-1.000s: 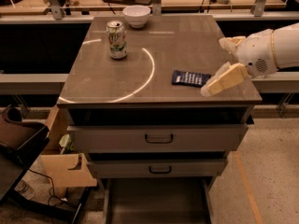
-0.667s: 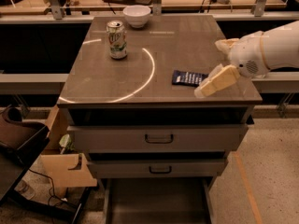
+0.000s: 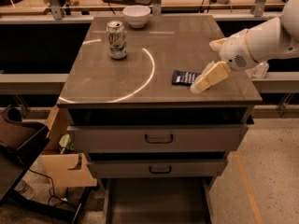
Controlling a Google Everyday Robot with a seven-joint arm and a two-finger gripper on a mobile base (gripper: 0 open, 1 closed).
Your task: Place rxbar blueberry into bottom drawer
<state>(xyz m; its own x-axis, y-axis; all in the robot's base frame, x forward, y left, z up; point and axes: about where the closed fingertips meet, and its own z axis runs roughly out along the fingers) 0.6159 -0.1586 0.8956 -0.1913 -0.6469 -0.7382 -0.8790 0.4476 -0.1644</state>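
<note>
The rxbar blueberry point(image 3: 183, 77), a flat dark navy bar with white lettering, lies on the right part of the cabinet top point(image 3: 154, 59). My gripper point(image 3: 201, 83) comes in from the right on a white arm and hovers over the bar's right end, covering part of it. The bottom drawer point(image 3: 156, 204) stands pulled out at the foot of the cabinet, a wide shallow tray with a dark inside.
A green-and-white soda can point(image 3: 116, 39) stands at the back left of the top, a white bowl point(image 3: 137, 16) behind it. Two closed drawers with dark handles point(image 3: 159, 138) sit above the open one. Cardboard pieces point(image 3: 65, 167) and a dark chair point(image 3: 18, 143) stand left.
My gripper has moved left and a little down, from beside the bar's right end to over it. The bar, can and bowl have not moved.
</note>
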